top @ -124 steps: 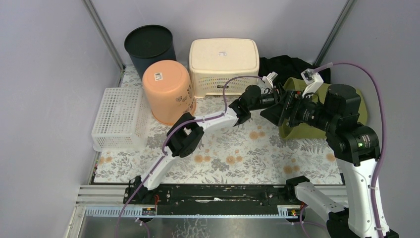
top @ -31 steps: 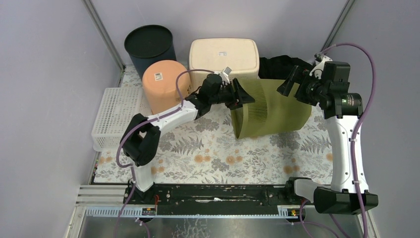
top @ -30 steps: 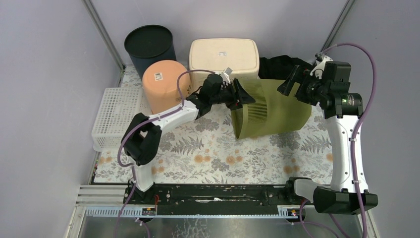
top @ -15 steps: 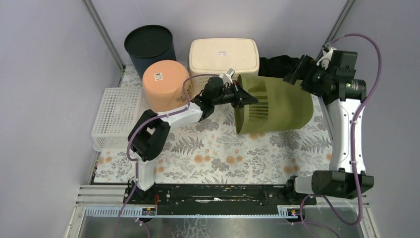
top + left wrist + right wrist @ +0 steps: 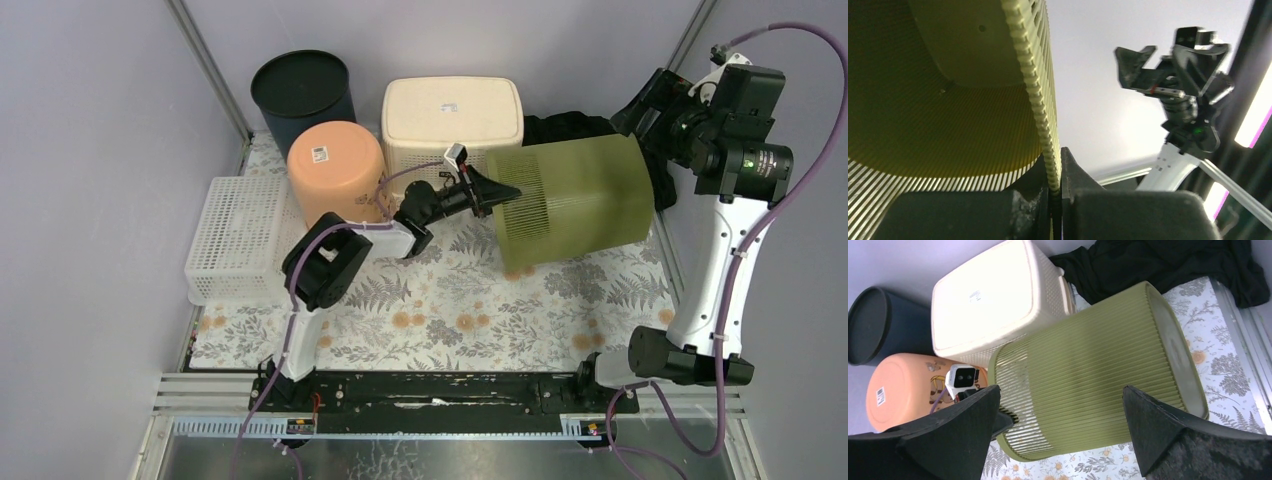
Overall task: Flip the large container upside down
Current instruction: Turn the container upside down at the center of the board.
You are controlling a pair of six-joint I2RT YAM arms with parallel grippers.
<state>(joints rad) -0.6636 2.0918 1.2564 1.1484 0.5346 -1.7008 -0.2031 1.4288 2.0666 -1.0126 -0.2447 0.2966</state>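
The large olive-green ribbed plastic container (image 5: 575, 200) is seen lying on its side over the floral-patterned table cover (image 5: 450, 310). Its open mouth is turned toward the left arm and its closed base toward the right. It is set just in front of the cream perforated plastic basket (image 5: 452, 120) and the black cloth (image 5: 570, 128). Whether its lower side bears on the cover or is lifted just clear cannot be told.

The container is judged to be light and thin-walled, with some give expected in the slotted band near the mouth. The ribs should keep it from slipping. Its body is judged too wide to be spanned by the jaws, so the rim is the place to be taken. From a single pinch it may be expected to swing.

The left gripper (image 5: 1055, 172) is clamped on that toothed rim, one finger inside the wall and one outside. The right gripper (image 5: 1058, 430) is held above the container with its jaws spread wide; nothing is gripped or touched by it.
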